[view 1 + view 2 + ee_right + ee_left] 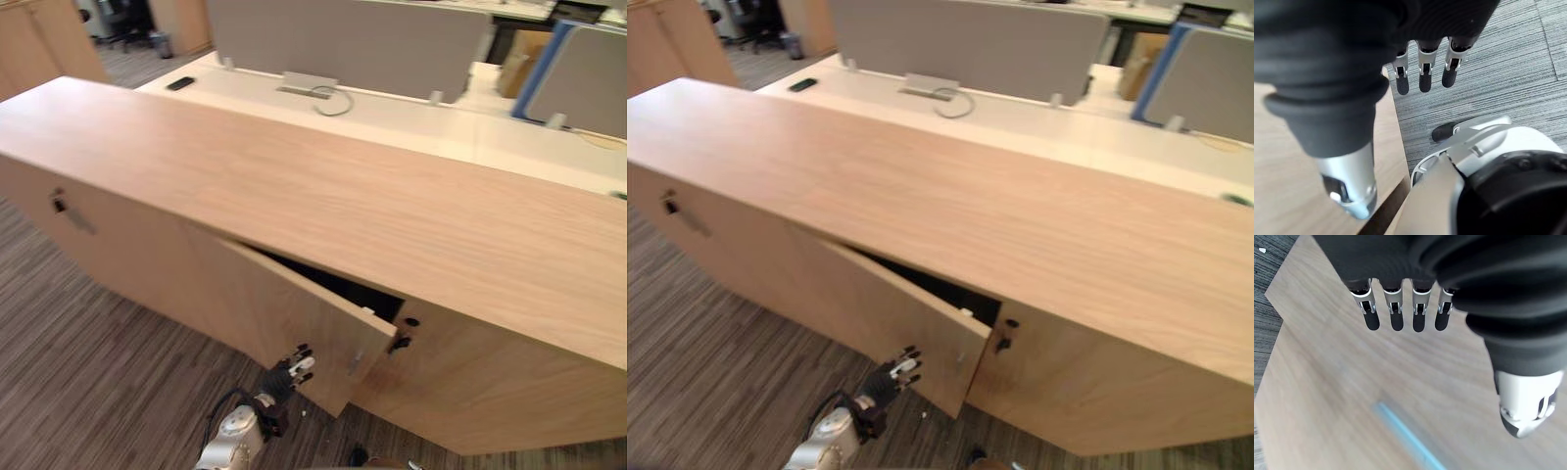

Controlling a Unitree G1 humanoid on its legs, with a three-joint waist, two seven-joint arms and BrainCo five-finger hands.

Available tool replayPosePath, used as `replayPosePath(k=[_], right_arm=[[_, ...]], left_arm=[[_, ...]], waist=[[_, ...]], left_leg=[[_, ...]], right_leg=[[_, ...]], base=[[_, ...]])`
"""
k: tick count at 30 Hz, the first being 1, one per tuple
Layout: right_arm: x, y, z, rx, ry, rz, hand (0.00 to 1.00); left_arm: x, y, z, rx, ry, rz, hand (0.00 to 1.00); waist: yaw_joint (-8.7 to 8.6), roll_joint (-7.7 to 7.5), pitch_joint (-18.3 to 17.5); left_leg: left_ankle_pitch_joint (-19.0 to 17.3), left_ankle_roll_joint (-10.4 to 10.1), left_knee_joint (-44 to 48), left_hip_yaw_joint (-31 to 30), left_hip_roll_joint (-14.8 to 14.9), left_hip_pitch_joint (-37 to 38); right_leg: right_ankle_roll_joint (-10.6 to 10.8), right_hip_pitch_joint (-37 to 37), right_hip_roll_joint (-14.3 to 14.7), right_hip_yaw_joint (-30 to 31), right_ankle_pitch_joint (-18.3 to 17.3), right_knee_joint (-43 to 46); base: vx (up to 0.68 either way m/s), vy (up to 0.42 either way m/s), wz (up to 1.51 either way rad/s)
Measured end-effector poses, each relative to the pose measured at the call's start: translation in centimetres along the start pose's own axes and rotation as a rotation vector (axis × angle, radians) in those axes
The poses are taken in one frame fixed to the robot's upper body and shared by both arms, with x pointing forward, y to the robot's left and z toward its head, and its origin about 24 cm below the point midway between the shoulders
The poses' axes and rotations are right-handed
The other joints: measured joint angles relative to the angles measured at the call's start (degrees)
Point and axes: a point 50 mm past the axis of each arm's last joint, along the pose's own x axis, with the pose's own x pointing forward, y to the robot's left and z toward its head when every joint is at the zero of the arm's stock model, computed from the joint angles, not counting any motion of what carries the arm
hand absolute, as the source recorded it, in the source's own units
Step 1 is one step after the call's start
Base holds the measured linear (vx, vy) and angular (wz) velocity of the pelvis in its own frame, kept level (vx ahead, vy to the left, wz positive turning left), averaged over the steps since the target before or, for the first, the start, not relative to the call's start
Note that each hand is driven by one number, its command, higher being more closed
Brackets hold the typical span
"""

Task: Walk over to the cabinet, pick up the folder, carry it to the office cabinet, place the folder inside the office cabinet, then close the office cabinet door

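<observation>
Where the office cabinet door [279, 313] hangs ajar in the eye views, the left hand [292, 368] sits just beside its outer face, fingers straight. Left wrist view: fingers [1396, 319] extended, door directly ahead, so this hand is the one placed to push. Right wrist view: right hand [1424, 79] relaxed open over carpet [1508, 73]; folder likely inside, unconfirmed.

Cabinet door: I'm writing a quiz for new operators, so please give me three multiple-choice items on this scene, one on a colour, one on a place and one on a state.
1. What colour is the cabinet?
A. Light wood
B. White
C. Black

2. Where is the left hand?
A. On the cabinet's top
B. Low down, in front of the door's outer face
C. Inside the cabinet

3. How does the door stand?
A. Fully shut
B. Partly open
C. Taken off

Answers:
1. A: pale wood grain covers its top and front.
2. B: the hand shows just before the door's lower edge.
3. B: a dark gap shows behind the door's free edge.
</observation>
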Motion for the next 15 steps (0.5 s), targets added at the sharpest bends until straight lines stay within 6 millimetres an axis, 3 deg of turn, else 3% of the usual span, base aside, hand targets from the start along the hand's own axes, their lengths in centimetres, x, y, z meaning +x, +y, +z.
replayPosePath(k=[1,2,3,4,6,7,8,9,10,12,15], right_arm=[[0.0,-0.2,-0.3,0.022,0.01,-0.023,0.0],[0.0,0.0,-0.1,0.02,0.004,-0.026,0.0],[0.1,0.0,0.3,0.002,-0.005,-0.032,0.0],[0.1,0.2,0.5,0.001,-0.009,-0.032,0.0],[0.2,0.8,1.0,-0.006,-0.026,-0.019,0.0],[0.2,0.9,1.1,-0.008,-0.028,-0.014,0.0],[0.3,0.8,1.3,-0.011,-0.033,-0.014,0.0],[0.3,0.5,1.5,-0.013,-0.041,-0.022,0.0],[0.3,0.2,1.8,-0.016,-0.047,-0.028,0.0],[0.2,0.6,0.7,0.0,-0.026,-0.015,0.0],[0.0,0.6,0.0,0.004,-0.011,-0.016,0.0]], left_arm=[[-0.6,1.7,-0.5,0.008,-0.006,0.114,0.0],[-0.7,2.2,-0.8,0.002,0.001,0.148,0.0],[-1.0,2.8,-1.4,-0.014,0.021,0.192,0.0],[-1.1,3.1,-1.6,-0.024,0.028,0.206,0.0],[-1.4,3.5,-2.1,-0.059,0.035,0.238,0.0],[-1.6,3.8,-2.4,-0.068,0.044,0.252,0.0],[-1.9,4.2,-3.0,-0.084,0.059,0.276,0.0],[-2.2,4.6,-3.5,-0.105,0.069,0.304,0.0],[-2.3,4.8,-3.8,-0.116,0.081,0.321,0.0],[-3.7,6.5,-5.2,-0.14,0.134,0.407,0.0],[-5.1,7.9,-6.6,-0.113,0.205,0.472,0.0]], waist=[[0.22,0.08,0.2],[0.49,-0.02,0.5],[0.85,-0.4,0.9],[1.26,-0.49,1.1],[2.26,-0.7,1.3],[2.26,-0.7,1.2],[2.23,-0.28,1.0],[2.19,1.0,0.8],[2.19,1.86,0.9],[2.49,-0.12,-0.2],[2.57,-1.07,-1.4]], left_leg=[[0.8,2.3,9.9,-2.6,4.1,-2.6],[0.5,2.6,13.1,-5.6,4.7,-4.5],[-0.7,1.5,14.6,-12.7,2.6,-6.8],[-1.5,0.8,13.8,-15.6,0.8,-7.4],[-3.2,-1.3,5.6,-26.6,-6.0,-7.7],[-3.3,-1.6,2.8,-29.4,-7.6,-7.5],[-2.7,-2.3,-3.1,-34.3,-10.4,-7.1],[1.1,-2.5,-9.2,-36.6,-10.9,-6.6],[5.1,-3.0,-9.8,-36.6,-10.7,-6.3],[5.9,-2.0,-14.0,-33.8,-12.8,-3.1],[9.7,-0.4,-22.2,-32.5,-16.0,-0.1]], right_leg=[[-1.2,0.7,1.6,2.8,0.0,0.7],[-1.7,1.1,1.8,3.8,-0.3,1.0],[-2.1,1.0,1.3,6.2,-0.6,1.8],[-2.2,1.0,0.9,7.5,-0.6,2.0],[-2.1,1.5,-0.3,11.8,-0.6,2.1],[-2.1,1.7,-0.7,12.7,-0.6,2.2],[-1.6,1.6,-1.3,13.6,-0.6,2.2],[-0.3,1.4,-0.8,14.6,-0.8,2.0],[0.3,1.8,-0.3,15.3,-0.9,1.8],[1.8,2.3,-3.0,16.1,-1.0,1.4],[3.5,1.8,-5.5,16.2,-0.9,0.7]], base=[[0.24,-0.215,-0.71],[0.29,-0.208,-0.95],[0.25,-0.109,-0.78],[0.21,-0.023,-1.1],[0.18,0.068,-1.04],[0.16,0.153,-0.8],[0.13,0.208,-0.67],[0.11,0.23,-0.62],[0.11,0.258,-0.57],[0.09,0.217,-0.42],[0.07,0.121,-0.05]])
